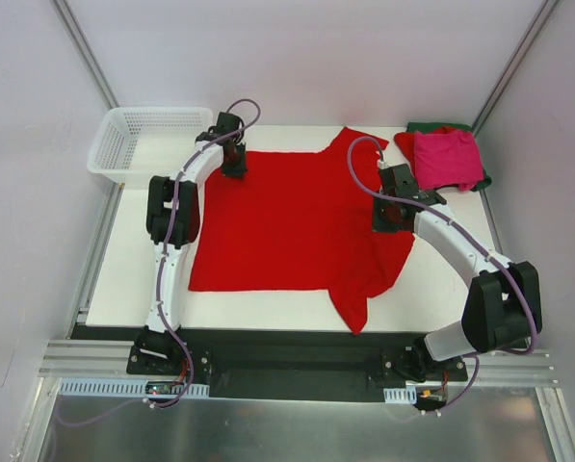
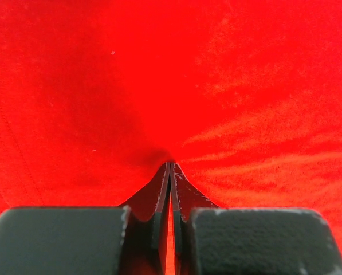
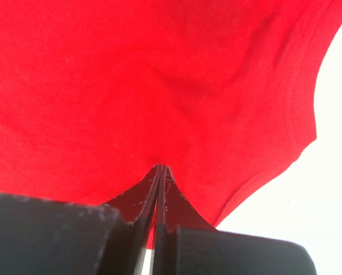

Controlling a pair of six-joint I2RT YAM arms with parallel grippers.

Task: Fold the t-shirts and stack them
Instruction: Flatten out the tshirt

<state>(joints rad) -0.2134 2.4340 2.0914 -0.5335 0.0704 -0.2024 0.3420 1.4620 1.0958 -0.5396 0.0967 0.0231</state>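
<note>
First fold appears still ahead: left pincer (image 2: 169, 167) and right pincer (image 3: 159, 168) are each shut and empty over the red shirt (image 1: 287, 226); next, open both.

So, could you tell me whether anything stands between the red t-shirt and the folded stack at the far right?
Nothing visible does. Left gripper and right gripper are shut and empty over the red t-shirt, whose far sleeve lies beside the magenta-pink shirt on the dark green shirt.
</note>
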